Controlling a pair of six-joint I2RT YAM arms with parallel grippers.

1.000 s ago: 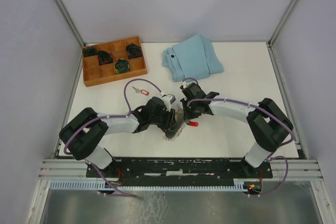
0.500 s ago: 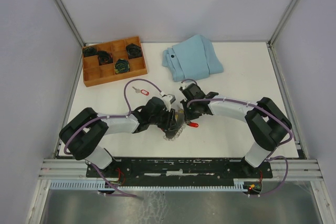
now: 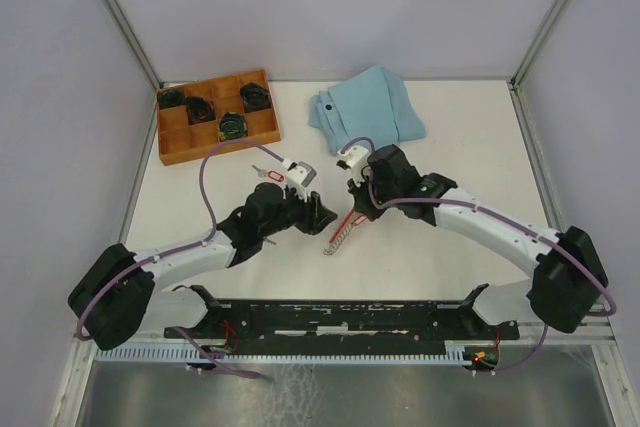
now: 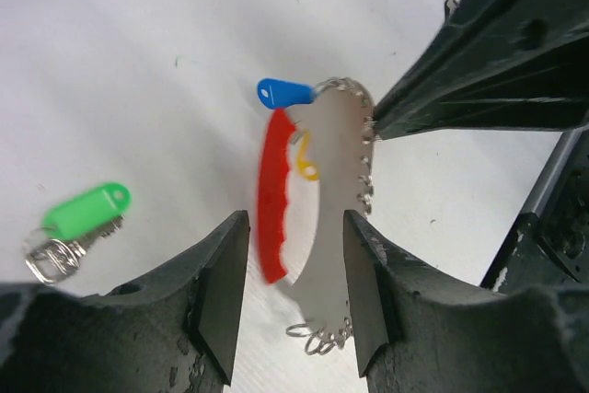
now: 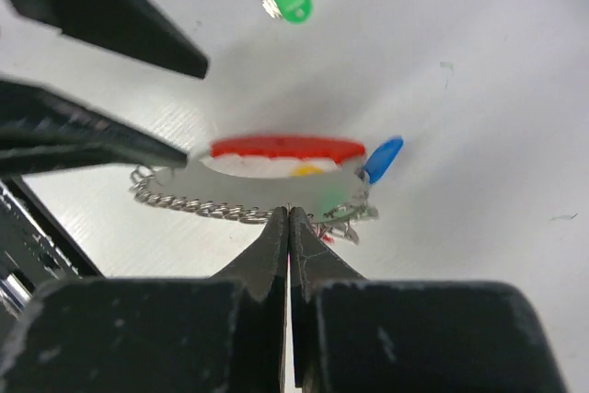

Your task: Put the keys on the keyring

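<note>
The keyring, a red curved strip [image 4: 273, 195] edged with silvery loops [image 4: 365, 167], hangs tilted just above the table, seen edge-on from above [image 3: 340, 234]. A blue tag [image 4: 285, 93] and a yellow tag [image 4: 306, 161] are on it. My right gripper [image 5: 289, 214] is shut on its row of loops [image 5: 212, 207]. My left gripper [image 4: 287, 292] is open, its jaws either side of the strip's near end without gripping. A green-tagged key [image 4: 81, 225] lies loose on the table beside it. A red-tagged key [image 3: 268, 174] lies further back.
A wooden compartment tray [image 3: 262, 129] with dark items stands at the back left. A folded light-blue cloth [image 3: 368, 107] lies at the back centre. The two grippers' fingers nearly meet over the keyring; the left fingers [image 5: 92, 140] show in the right wrist view.
Both arms have lifted up, their elbows moving outward and toward the front. My left jaws have widened off the keyring. My right jaws have closed on its loops, and the ring now hangs edge-on.
</note>
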